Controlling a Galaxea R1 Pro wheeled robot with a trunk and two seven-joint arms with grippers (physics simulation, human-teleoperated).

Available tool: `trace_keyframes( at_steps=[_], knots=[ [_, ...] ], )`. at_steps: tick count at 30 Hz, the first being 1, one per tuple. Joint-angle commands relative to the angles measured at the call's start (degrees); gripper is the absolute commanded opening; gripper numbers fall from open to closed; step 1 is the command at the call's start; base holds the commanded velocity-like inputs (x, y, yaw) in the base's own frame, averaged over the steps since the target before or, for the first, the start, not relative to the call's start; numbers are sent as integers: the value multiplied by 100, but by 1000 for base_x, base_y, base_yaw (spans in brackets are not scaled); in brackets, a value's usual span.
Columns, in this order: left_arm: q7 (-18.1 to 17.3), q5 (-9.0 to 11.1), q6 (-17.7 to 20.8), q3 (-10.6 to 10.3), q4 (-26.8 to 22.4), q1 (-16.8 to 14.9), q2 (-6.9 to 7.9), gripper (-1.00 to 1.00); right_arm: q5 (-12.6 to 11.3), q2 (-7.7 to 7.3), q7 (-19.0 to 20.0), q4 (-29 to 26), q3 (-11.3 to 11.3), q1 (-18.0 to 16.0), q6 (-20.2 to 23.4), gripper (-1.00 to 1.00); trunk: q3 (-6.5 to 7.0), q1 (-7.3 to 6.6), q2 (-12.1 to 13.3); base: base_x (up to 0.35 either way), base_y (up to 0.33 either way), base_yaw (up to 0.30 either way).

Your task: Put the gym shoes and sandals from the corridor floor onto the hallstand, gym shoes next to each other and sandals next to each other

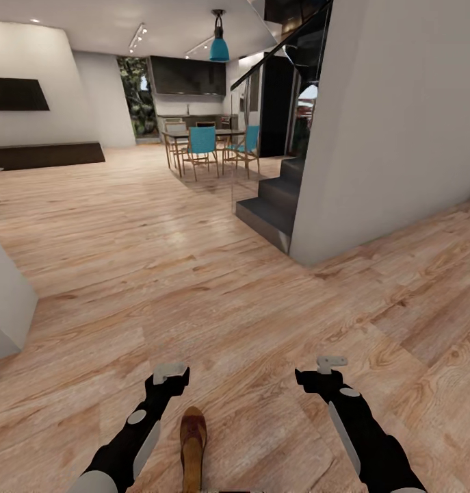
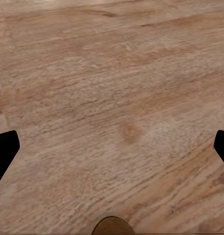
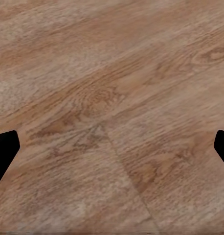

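Sandal (image 1: 193, 445) lies on the wood floor (image 1: 214, 301) between both arms, closer to the left one, toe pointing away from the robot; its brown tip also shows at the left wrist view's edge (image 2: 112, 226). Left gripper (image 1: 170, 374) and right gripper (image 1: 328, 367) hang over bare planks, apart from the sandal. Wrist views put each gripper's fingers (image 2: 4, 149) (image 3: 4, 149) at opposite frame edges: jaws spread wide, nothing held. Ahead: dark stairs (image 1: 276, 202) beside a white wall (image 1: 392, 130), dining table with teal chairs (image 1: 202, 145) further back.
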Motion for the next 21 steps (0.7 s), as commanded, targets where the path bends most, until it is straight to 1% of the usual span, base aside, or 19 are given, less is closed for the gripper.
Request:
trace_keyframes(
  at_steps=[1, 6, 15, 21],
  knots=[
    [-1, 52, -55, -3, 34, -3, -4, 100, 6, -1, 5, -8, 0, -2, 31, 100, -37, 1, -4, 0, 0, 0],
    [-1, 52, -192, -8, 201, -3, -13, 100, 2, -6, 10, -9, -3, -2, 31, 100, -194, 14, -10, 0, 0, 0],
    [-1, 53, -214, -13, 257, -3, -15, 100, 2, -10, 5, -13, -4, -2, 31, 100, -471, 37, -22, 0, 0, 0],
    [-1, 56, -215, -9, 259, -3, -15, 100, 2, -3, 5, -208, 4, -2, 31, 100, -614, 52, -30, 0, 0, 0]
  ],
)
